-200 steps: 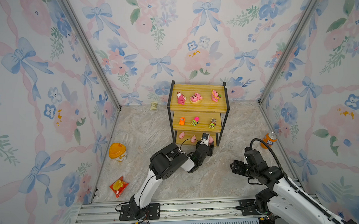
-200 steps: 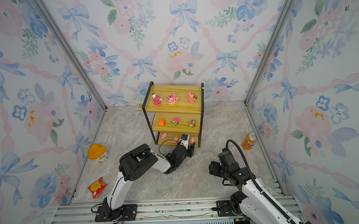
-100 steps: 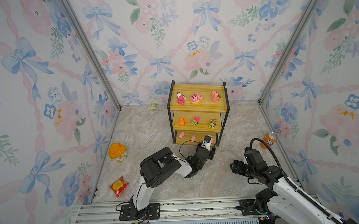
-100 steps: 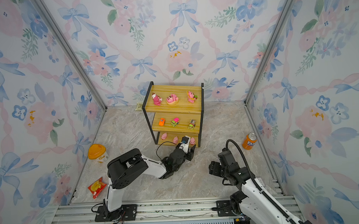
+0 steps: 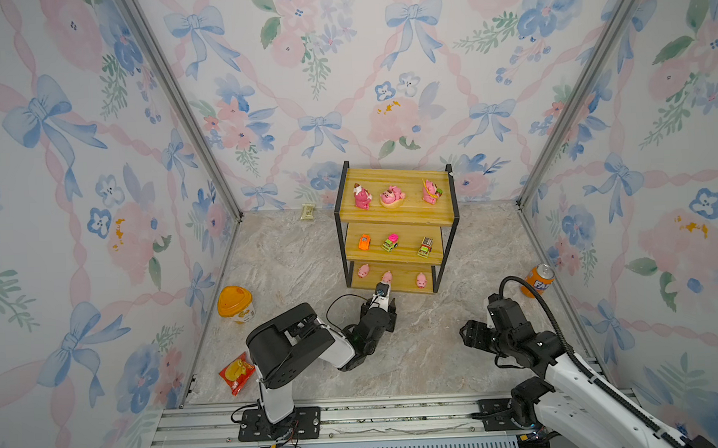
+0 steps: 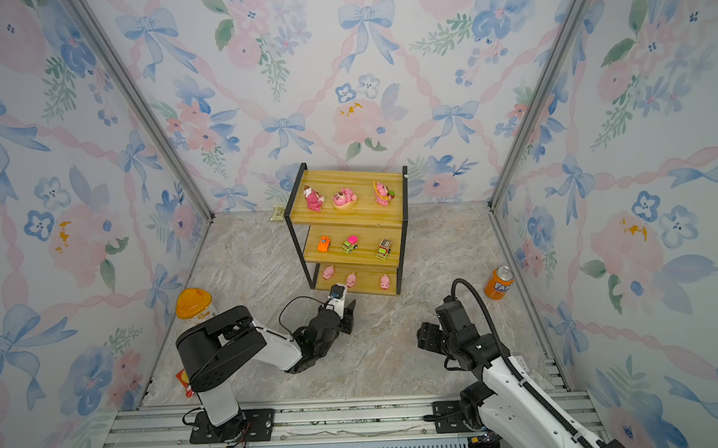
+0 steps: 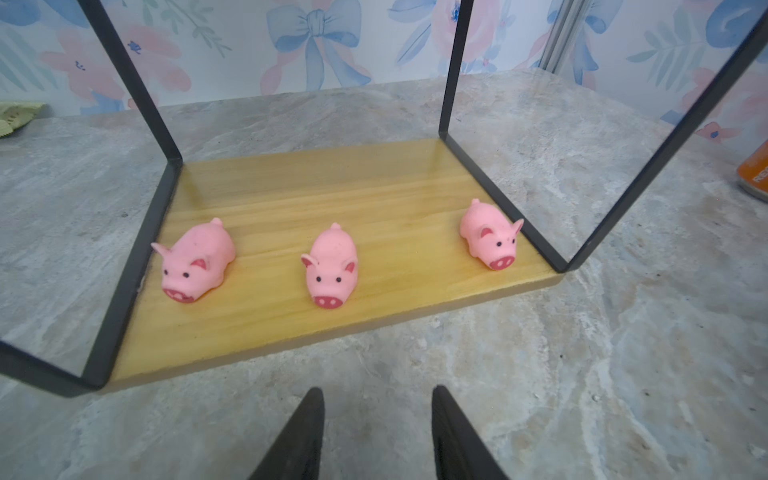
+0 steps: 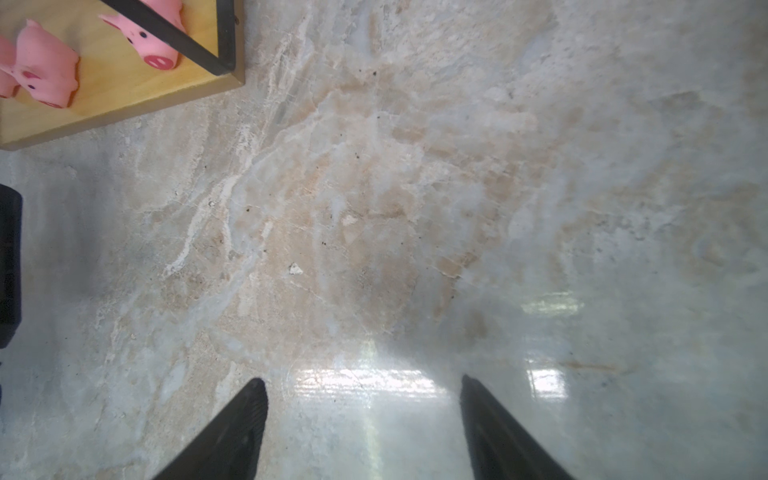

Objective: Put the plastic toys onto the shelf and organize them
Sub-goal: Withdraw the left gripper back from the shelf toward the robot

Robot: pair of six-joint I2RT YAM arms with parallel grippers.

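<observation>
The shelf (image 5: 393, 177) stood toward the back of the marbled surface (image 5: 301, 269). It carried three bear figurines (image 5: 362, 196) on its top board, three mini cars (image 5: 390, 243) on the middle one, and three pigs (image 7: 331, 266) in a spaced row on the bottom, snouts to the front edge. An orange-lidded tub (image 5: 235, 304) and a red snack packet (image 5: 237, 372) lay off to the left. A small pale packet (image 5: 307, 212) lay by the back wall. An orange soda can (image 5: 538, 280), with only "FA" legible, stood to the right. Nothing lay between the arms and the shelf. The left arm reached low and forward. The left end effector (image 7: 376, 390) was just short of the bottom board, in line with the middle pig, its fingers apart and empty. The right arm sat folded at front right. The right end effector (image 8: 361, 378) was spread wide over bare surface, holding nothing.
</observation>
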